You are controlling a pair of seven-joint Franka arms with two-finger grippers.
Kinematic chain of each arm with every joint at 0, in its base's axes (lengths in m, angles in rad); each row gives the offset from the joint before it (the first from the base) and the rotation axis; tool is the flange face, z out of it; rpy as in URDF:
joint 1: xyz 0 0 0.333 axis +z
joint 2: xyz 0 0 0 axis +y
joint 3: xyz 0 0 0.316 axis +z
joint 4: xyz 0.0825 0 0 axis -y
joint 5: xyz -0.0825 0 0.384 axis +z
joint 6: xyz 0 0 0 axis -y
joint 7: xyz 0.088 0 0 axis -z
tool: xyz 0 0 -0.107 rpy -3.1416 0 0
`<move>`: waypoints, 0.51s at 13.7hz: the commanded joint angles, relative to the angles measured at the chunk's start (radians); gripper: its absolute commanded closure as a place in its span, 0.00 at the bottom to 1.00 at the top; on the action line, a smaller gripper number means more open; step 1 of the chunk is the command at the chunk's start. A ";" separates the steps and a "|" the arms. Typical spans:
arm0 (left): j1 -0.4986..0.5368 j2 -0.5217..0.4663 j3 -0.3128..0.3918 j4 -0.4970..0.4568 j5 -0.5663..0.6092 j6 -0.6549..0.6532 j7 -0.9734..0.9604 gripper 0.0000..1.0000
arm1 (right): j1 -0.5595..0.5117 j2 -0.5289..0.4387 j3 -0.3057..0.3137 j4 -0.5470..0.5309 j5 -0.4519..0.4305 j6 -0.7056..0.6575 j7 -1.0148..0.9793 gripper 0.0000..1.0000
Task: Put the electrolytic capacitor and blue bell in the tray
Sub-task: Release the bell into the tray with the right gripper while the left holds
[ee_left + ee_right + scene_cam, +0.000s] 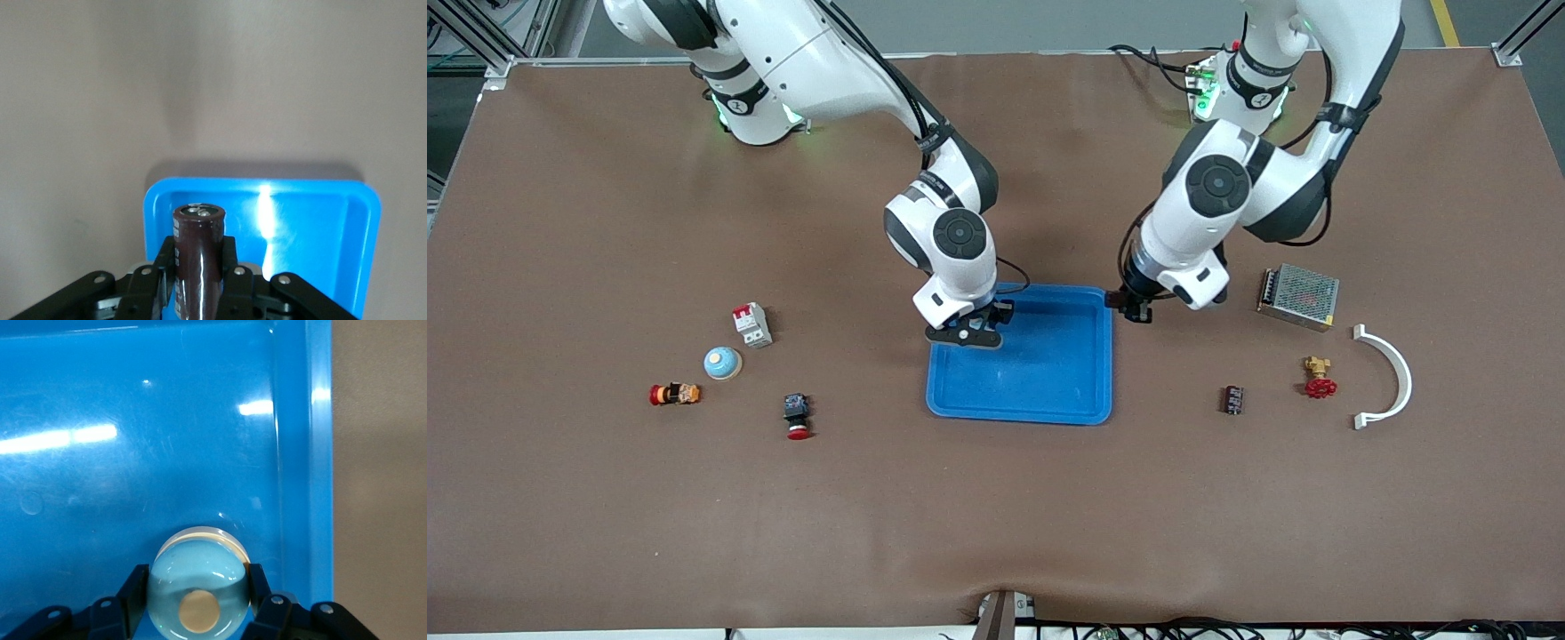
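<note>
The bright-blue tray (1040, 373) lies mid-table. My right gripper (966, 331) hangs over the tray's corner nearest the right arm's base, shut on a pale blue bell (198, 587) with a tan button on top. In the right wrist view the tray floor (133, 453) fills the space under the right gripper (198, 577). My left gripper (1136, 308) hovers at the tray's rim toward the left arm's end. It is shut on a dark brown electrolytic capacitor (198, 253). In the left wrist view the left gripper (198, 247) has the tray (313, 227) just ahead of it.
Toward the right arm's end lie a white-red breaker (752, 324), another pale blue bell (722, 363), a small orange part (675, 394) and a red pushbutton (797, 416). Toward the left arm's end: a metal power supply (1298, 296), red valve (1319, 378), white curved bracket (1392, 378), small dark component (1233, 399).
</note>
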 commanded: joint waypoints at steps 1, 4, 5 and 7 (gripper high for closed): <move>-0.024 -0.009 -0.009 -0.016 0.054 0.016 -0.069 1.00 | 0.016 0.003 -0.013 0.001 0.003 0.014 0.021 0.36; -0.035 0.011 -0.015 -0.019 0.124 0.045 -0.145 1.00 | 0.018 0.005 -0.013 0.003 0.003 0.018 0.021 0.35; -0.046 0.020 -0.015 -0.024 0.125 0.057 -0.148 1.00 | 0.018 0.005 -0.013 0.003 0.001 0.018 0.021 0.27; -0.052 0.028 -0.015 -0.025 0.137 0.079 -0.165 1.00 | 0.018 0.005 -0.012 0.007 0.000 0.020 0.021 0.09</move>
